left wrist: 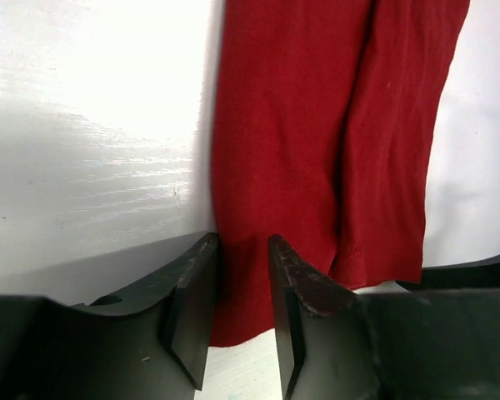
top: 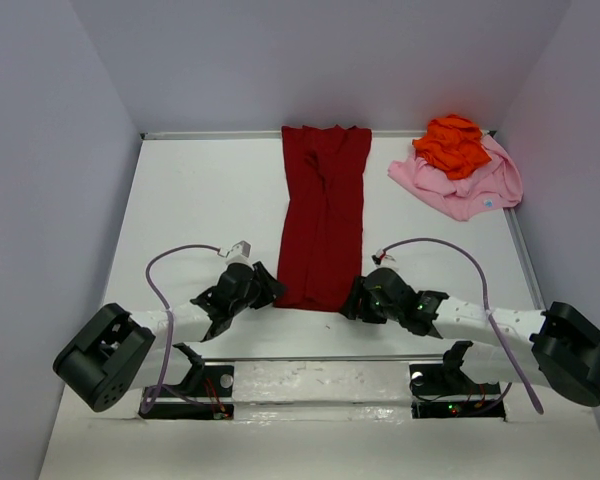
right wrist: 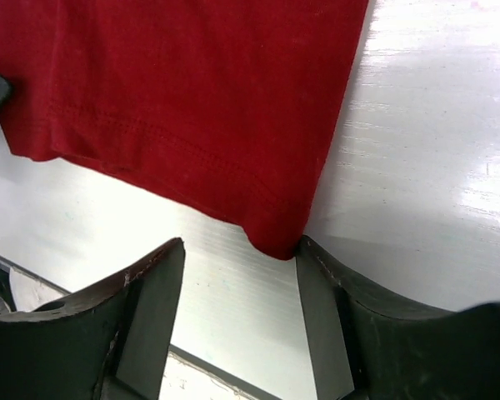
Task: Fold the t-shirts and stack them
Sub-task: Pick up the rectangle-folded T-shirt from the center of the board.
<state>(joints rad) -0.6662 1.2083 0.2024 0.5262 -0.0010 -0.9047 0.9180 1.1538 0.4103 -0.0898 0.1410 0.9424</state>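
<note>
We have the dark red t-shirt (top: 323, 215) folded lengthwise. Our left gripper (left wrist: 240, 250) is half-closed over its hem, hold unclear, and our right gripper (right wrist: 242, 250) is spread. The orange t-shirt (top: 453, 143) and pink t-shirt (top: 470, 192) lie heaped.

A: Bright, even light from above. In the left wrist view the table (top: 200, 190) blows out to white glare at top left.
B: Shadows?
A: A soft grey one beside the left fingers (left wrist: 192, 317), which are dark and slightly blurred. The red shirt (right wrist: 192, 83) is sharp, stitching visible.
</note>
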